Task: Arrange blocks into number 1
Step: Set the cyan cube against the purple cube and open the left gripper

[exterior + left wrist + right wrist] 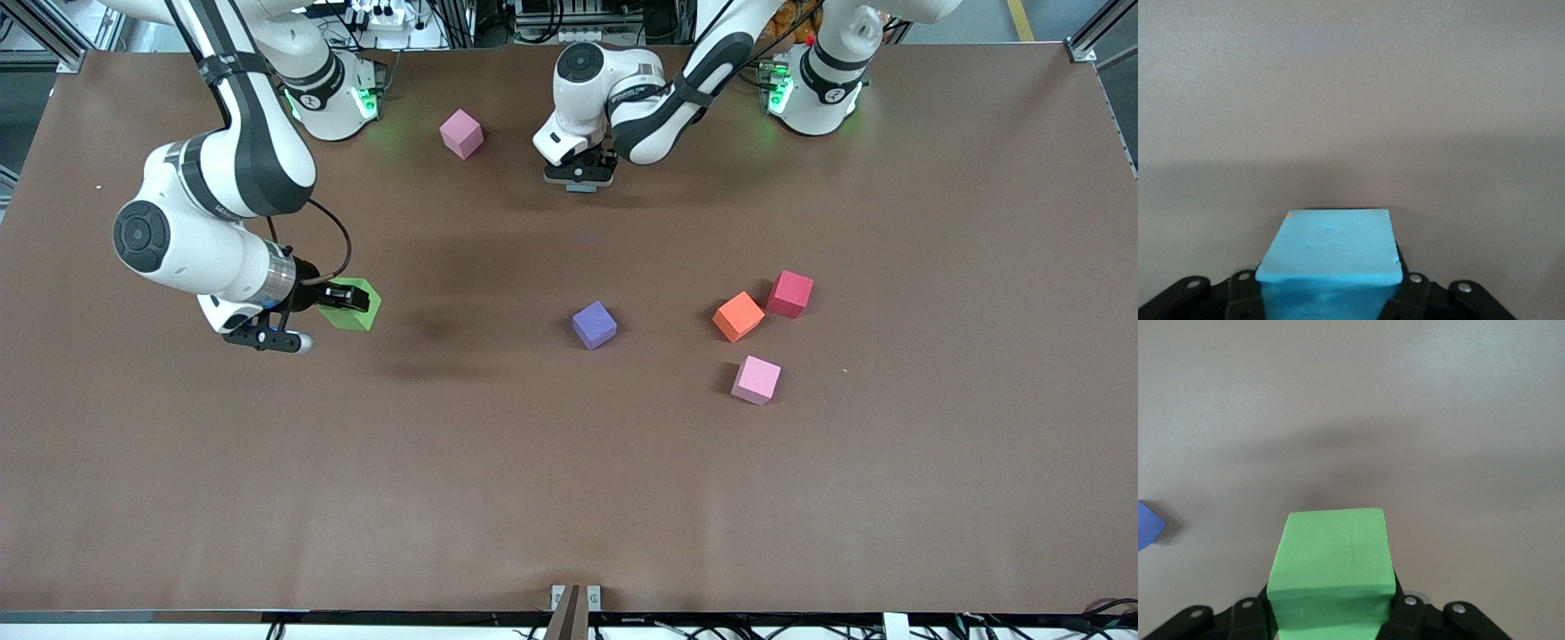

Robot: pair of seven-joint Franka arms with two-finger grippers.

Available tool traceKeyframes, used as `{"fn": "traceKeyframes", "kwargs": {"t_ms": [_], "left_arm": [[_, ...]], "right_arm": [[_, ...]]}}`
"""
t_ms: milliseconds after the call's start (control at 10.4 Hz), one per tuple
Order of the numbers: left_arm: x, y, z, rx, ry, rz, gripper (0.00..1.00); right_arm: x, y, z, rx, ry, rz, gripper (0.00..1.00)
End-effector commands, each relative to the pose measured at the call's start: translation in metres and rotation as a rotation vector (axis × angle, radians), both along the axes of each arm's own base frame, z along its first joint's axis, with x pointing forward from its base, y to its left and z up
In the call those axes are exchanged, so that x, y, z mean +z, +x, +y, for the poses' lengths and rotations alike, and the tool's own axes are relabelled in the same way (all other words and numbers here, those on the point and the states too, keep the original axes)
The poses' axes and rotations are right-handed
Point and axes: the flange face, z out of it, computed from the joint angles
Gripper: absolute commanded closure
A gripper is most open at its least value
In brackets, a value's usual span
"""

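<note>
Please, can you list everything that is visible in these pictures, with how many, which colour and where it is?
table: one, brown, under everything.
pink blocks: two; one near the arms' bases, one nearest the front camera, toward the left arm's end.
purple block: one, mid-table, lying free.
orange block: one, beside the red block, farther from the camera than the nearer pink one.
red block: one, next to the orange block.
green block: one, held by the right gripper.
light blue block: one, held by the left gripper.
right gripper: shut on the green block, toward the right arm's end.
left gripper: shut on the light blue block, over the table near the bases.
</note>
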Motion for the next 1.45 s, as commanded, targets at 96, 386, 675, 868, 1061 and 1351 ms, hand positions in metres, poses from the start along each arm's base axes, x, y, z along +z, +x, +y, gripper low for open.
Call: {"fn": "traceKeyframes", "kwargs": {"t_ms": [96,386,675,868,1061,1351], "left_arm": [[-0.013,-0.028,0.003,0.021,0.012,0.056,1.0],[-0.017,-0.033,0.008,0.014,0.024,0.061,1.0],[-0.018,-0.033,0.008,0.007,0.024,0.063,0.01],[-0.013,-0.025,0.004,0.023,0.013,0.056,0.0],[0.002,-0.001,-0.002,0.066,-0.016,0.03,0.0],[0.057,0.058,-0.025,0.228,-0.051,0.007,0.0]], "right_arm": [[0.006,-0.01,0.003,0.007,0.012,0.0,0.46],[0.006,-0.01,0.006,0.012,0.012,-0.002,0.46],[0.006,-0.01,0.006,0.011,0.013,-0.002,0.46],[0.007,-0.009,0.007,0.014,0.014,-0.003,0.46],[0.007,-0.01,0.009,0.017,0.014,-0.005,0.46],[0.01,-0.009,0.01,0.017,0.016,-0.012,0.46]]}}
